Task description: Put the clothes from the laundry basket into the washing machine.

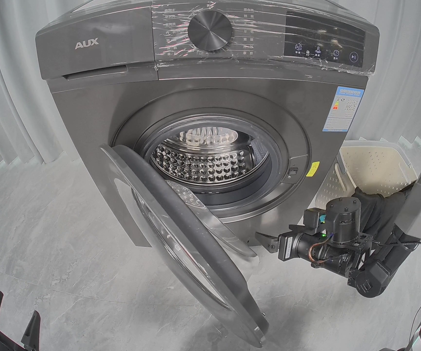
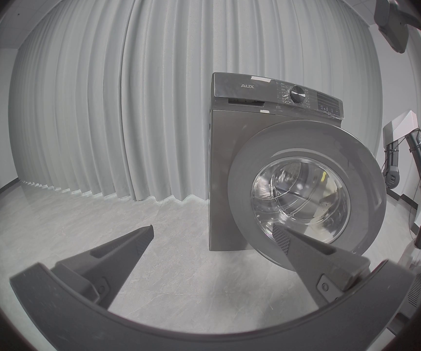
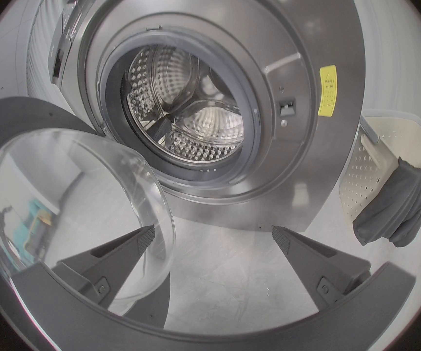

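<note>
The grey washing machine (image 1: 210,98) stands with its round door (image 1: 186,240) swung open toward me, and its steel drum (image 1: 205,157) holds nothing. To its right sits a cream laundry basket (image 1: 391,162) with dark clothes (image 1: 378,210) draped over its near rim. My right gripper (image 1: 269,242) hangs low in front of the machine, between door and basket, pointing at the machine's base. It is open and holds nothing (image 3: 213,235); the dark clothes (image 3: 400,205) hang off to its side. My left gripper (image 1: 14,313) is open and low at the near left, facing the door (image 2: 308,191) from outside.
Pale pleated curtains (image 1: 5,74) run behind the machine. The open door (image 3: 74,210) reaches into the floor space in front of the drum (image 3: 186,113). Bare grey floor (image 1: 49,230) lies to the left of the machine.
</note>
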You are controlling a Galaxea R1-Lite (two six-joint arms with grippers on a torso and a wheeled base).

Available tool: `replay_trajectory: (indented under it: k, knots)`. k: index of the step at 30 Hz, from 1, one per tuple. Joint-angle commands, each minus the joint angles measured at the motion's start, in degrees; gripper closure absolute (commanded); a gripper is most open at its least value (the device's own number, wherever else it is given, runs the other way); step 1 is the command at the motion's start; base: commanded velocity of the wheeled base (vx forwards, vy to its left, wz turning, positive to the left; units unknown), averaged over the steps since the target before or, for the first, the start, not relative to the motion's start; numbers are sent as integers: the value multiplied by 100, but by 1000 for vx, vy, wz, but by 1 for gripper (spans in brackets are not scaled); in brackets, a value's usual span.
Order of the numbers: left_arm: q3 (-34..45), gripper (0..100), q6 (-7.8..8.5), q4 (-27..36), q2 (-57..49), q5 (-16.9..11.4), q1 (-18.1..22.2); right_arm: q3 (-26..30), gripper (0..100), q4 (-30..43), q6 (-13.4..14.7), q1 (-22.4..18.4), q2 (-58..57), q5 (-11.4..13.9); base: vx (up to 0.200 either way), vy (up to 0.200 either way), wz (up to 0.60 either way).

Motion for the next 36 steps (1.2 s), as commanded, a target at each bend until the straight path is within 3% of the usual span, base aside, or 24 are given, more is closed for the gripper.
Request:
replay_trajectory:
  k: [1, 9, 15, 21, 26, 36]
  knots:
    - [92, 0, -2, -1, -101, -1, -1, 65, 0, -4, 2, 201, 244, -4, 0, 0, 0]
    - [92, 0, -2, -1, -92, -1, -1, 364, 0, -136, 37, 737, 183, 22, 0, 0, 0]
    - [92, 0, -2, -1, -101, -1, 7, 311, 0, -391, 37, 711, 236, 49, 0, 0, 0]
    - [92, 0, -2, -1, -101, -1, -1, 109, 0, -391, 19, 755, 279, 207, -133, 0, 0]
    - [92, 0, -2, -1, -101, -1, -1, -304, 0, -356, 2, 728, 649, 532, -200, 0, 0]
    - [92, 0, 7, -1, -101, -1, 7, -875, 0, -277, 2, 1080, 1018, 550, 0, 0, 0]
